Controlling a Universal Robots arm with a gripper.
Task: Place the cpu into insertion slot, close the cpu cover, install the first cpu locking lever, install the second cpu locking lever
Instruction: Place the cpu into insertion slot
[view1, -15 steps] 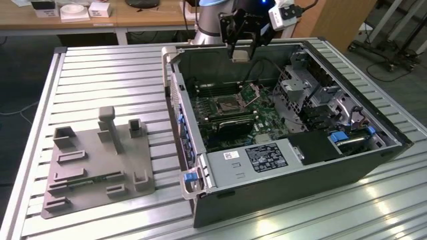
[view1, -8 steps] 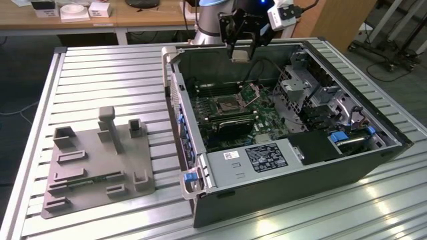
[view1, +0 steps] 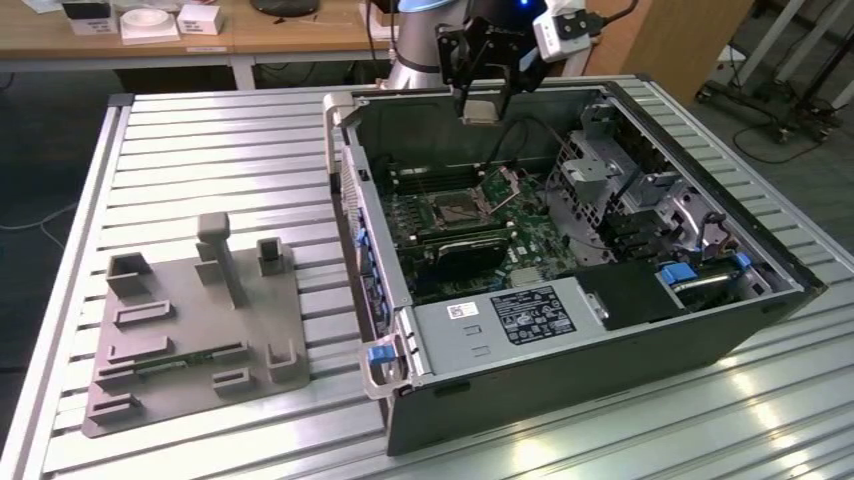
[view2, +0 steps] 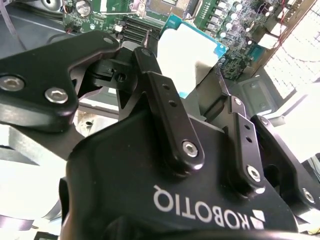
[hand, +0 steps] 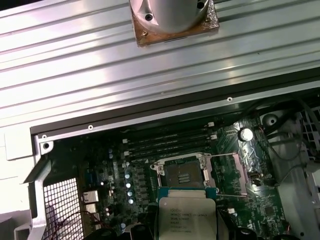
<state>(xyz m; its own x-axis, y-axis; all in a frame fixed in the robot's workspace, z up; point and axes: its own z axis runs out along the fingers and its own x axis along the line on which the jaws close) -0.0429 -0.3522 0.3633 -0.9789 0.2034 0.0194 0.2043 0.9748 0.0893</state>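
My gripper (view1: 481, 108) hangs above the back wall of the open computer case, shut on the cpu (view1: 478, 119). In the second wrist view the black fingers (view2: 165, 100) clamp the pale square cpu (view2: 195, 55) by its edges. In the first wrist view the cpu (hand: 186, 217) shows a silvery top and a green rim, and it sits above and short of the insertion slot (hand: 182, 175). That slot (view1: 451, 210) lies bare on the green motherboard, its dark centre exposed. The cpu cover (hand: 227, 172) is swung open beside it; in the exterior view the cover (view1: 506, 184) stands tilted up.
The case walls (view1: 350, 190) ring the motherboard. Long memory slots (hand: 165, 142) run beside the socket. A black block (view1: 461, 258), a labelled power supply (view1: 527, 315) and a metal drive cage (view1: 627, 170) fill the case. A grey fixture plate (view1: 200, 330) lies on the slatted table (view1: 214, 150).
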